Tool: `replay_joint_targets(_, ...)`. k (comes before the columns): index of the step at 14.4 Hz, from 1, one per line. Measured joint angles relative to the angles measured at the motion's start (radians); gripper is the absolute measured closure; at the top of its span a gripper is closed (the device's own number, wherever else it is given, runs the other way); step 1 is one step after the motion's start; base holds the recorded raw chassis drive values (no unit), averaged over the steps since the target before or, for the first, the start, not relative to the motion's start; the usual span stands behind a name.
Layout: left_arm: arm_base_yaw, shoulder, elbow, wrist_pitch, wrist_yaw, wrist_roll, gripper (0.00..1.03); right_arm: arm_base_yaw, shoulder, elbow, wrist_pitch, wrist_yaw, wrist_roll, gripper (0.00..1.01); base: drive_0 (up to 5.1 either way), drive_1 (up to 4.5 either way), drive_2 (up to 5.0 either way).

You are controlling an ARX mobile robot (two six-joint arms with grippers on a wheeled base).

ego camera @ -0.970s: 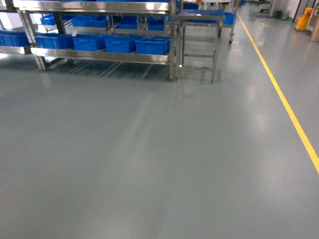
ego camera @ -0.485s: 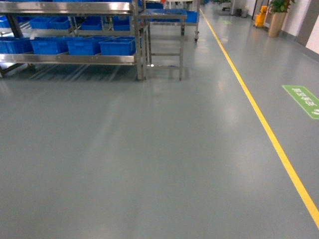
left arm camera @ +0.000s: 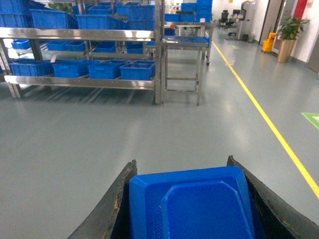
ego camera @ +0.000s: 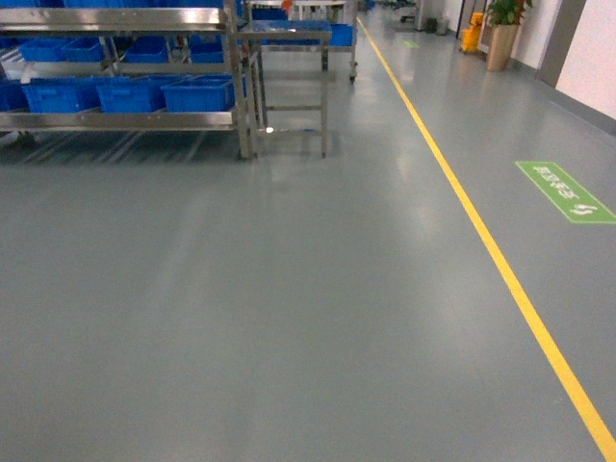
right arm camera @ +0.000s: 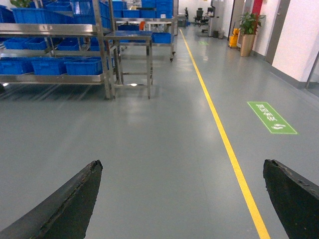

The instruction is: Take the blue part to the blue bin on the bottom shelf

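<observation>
In the left wrist view, the blue part (left arm camera: 194,204), a flat moulded plastic piece, fills the gap between the two black fingers of my left gripper (left arm camera: 182,162), which is shut on it. My right gripper (right arm camera: 182,164) is open, with only grey floor between its fingers. The bottom shelf (ego camera: 115,120) of the steel rack lies far off at the upper left and carries a row of blue bins (ego camera: 197,93). The left wrist view shows the same shelf rail (left arm camera: 79,81) and bins (left arm camera: 137,70). Neither gripper appears in the head view.
A small steel-topped table (ego camera: 289,34) stands against the rack's right end. A yellow floor line (ego camera: 481,241) runs from the far end to the near right. A green floor sign (ego camera: 565,191) and a potted plant (ego camera: 500,38) lie on the right. Grey floor separates me from the rack.
In the head view the rack and table have slid leftward across the frames. The yellow line has shifted towards the middle, and the green floor sign has come into view.
</observation>
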Motion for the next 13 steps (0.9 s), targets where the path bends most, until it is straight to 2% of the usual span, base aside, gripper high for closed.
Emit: replay_joint_targets(13,0.001,0.006,0.0,-0.005,-0.001,0.0,0.58,0.0,0.0,0.0,0.001,0.0,0.0,0.03,-0.1,4.0,-4.1)
